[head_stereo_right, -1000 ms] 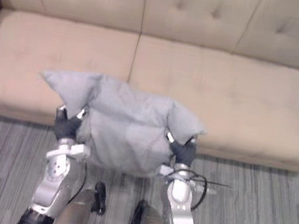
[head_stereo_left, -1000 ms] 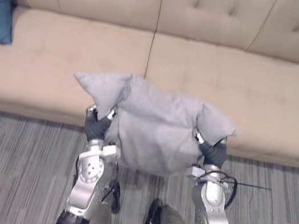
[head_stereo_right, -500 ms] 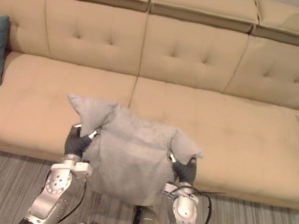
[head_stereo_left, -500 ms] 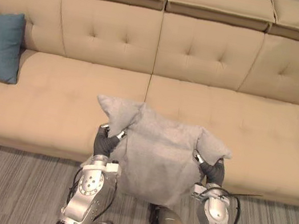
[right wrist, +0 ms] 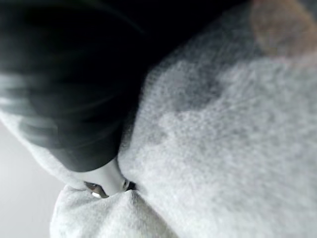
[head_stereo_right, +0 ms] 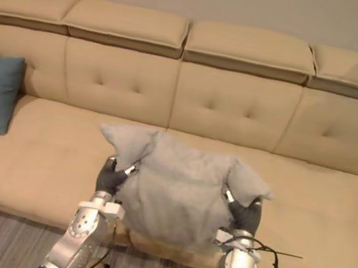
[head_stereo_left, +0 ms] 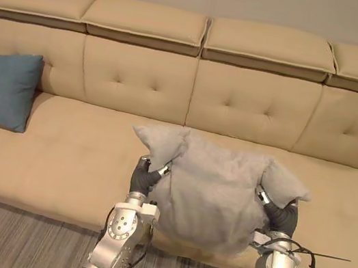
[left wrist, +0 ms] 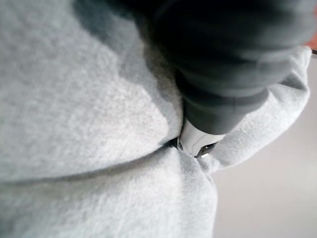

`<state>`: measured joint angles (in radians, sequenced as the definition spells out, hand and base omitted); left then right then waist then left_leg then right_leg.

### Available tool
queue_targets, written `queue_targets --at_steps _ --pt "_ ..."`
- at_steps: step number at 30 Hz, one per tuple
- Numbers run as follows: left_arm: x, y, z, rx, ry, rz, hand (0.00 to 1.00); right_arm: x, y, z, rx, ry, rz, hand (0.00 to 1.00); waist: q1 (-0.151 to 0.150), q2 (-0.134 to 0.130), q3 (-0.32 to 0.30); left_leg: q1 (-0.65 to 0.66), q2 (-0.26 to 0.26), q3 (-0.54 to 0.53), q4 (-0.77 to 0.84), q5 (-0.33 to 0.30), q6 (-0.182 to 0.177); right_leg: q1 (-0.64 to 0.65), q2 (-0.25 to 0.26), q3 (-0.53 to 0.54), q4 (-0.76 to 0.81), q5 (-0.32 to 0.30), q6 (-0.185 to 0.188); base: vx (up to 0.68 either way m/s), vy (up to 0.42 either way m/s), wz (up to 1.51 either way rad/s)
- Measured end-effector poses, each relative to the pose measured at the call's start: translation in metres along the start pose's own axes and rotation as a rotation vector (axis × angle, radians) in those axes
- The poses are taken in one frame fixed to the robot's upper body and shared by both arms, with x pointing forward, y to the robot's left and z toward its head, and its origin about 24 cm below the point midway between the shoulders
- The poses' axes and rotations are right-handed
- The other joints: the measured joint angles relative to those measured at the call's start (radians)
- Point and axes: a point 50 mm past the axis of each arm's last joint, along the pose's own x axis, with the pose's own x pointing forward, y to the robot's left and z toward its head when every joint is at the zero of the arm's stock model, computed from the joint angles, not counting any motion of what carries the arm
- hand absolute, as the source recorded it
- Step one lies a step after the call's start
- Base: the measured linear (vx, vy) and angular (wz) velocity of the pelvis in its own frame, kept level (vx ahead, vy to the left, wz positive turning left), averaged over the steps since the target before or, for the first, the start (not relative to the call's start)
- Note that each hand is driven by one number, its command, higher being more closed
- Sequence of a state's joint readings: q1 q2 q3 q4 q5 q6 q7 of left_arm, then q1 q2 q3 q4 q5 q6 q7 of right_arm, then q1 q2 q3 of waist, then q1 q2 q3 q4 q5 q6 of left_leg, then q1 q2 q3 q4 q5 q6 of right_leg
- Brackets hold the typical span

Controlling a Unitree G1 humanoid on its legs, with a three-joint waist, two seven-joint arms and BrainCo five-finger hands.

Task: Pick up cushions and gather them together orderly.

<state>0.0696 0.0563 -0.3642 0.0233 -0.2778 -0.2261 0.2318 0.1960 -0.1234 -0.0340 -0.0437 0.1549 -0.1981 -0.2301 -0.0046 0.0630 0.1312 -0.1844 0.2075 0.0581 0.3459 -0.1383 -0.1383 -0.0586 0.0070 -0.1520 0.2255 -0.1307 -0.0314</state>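
Note:
A grey cushion (head_stereo_left: pixel 210 195) hangs in the air in front of the beige sofa (head_stereo_left: pixel 81 137), held between both hands. My left hand (head_stereo_left: pixel 145 178) is shut on its left upper corner, and my right hand (head_stereo_left: pixel 280 214) is shut on its right upper corner. In the left wrist view the hand (left wrist: pixel 198 141) digs into the grey cushion (left wrist: pixel 89 124); in the right wrist view the hand (right wrist: pixel 106 181) does the same in the cushion (right wrist: pixel 228 148). A blue cushion (head_stereo_left: pixel 1 89) leans upright against the sofa's back at the far left.
The sofa's seat (head_stereo_right: pixel 333 203) stretches bare to the right of the grey cushion and between it and the blue one. Striped grey carpet (head_stereo_left: pixel 1 235) lies in front of the sofa.
The camera has tilted up, so the sofa's back and the wall now show. Both hands have lifted the grey cushion higher and further over the seat.

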Motion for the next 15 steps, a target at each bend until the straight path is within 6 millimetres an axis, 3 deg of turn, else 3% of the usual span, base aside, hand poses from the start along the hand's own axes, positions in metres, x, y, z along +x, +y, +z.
queue_targets --at_steps 2,6,10,13,15 --pt "-0.003 0.006 -0.008 0.043 0.040 -0.011 1.00 -0.006 0.001 -0.015 0.002 0.074 -0.018 1.00 -0.001 -0.032 -0.015 0.069 -0.053 0.036 -0.092 0.028 0.029 0.029 -0.045 0.039 -0.039 0.016 0.038 0.12 0.173 -0.16" --pt "-0.004 0.009 -0.008 0.066 0.044 -0.020 1.00 -0.004 0.003 -0.013 -0.021 0.062 -0.010 1.00 -0.001 -0.037 -0.021 0.110 -0.101 0.092 -0.171 0.050 0.059 0.034 -0.086 0.092 -0.093 0.046 0.079 0.05 0.148 -0.28" --pt "0.001 0.012 -0.003 0.102 0.027 -0.036 1.00 0.007 0.010 -0.004 -0.031 0.015 -0.001 1.00 -0.001 -0.041 -0.020 0.108 -0.120 0.137 -0.193 0.056 0.069 0.014 -0.103 0.137 -0.132 0.079 0.094 0.02 0.097 -0.33" --pt "0.022 0.011 0.019 0.175 -0.077 -0.047 1.00 0.039 0.027 0.019 -0.069 -0.104 0.015 1.00 -0.001 -0.051 -0.013 0.037 -0.120 0.164 -0.182 0.063 0.080 -0.065 -0.102 0.168 -0.143 0.114 0.096 -0.08 0.054 -0.28" --pt "0.044 0.009 0.047 0.187 -0.199 -0.017 1.00 0.068 0.046 0.052 -0.070 -0.235 0.033 1.00 0.001 -0.052 0.018 -0.052 -0.116 0.178 -0.145 0.069 0.088 -0.144 -0.099 0.184 -0.146 0.148 0.098 -0.11 0.036 -0.22"
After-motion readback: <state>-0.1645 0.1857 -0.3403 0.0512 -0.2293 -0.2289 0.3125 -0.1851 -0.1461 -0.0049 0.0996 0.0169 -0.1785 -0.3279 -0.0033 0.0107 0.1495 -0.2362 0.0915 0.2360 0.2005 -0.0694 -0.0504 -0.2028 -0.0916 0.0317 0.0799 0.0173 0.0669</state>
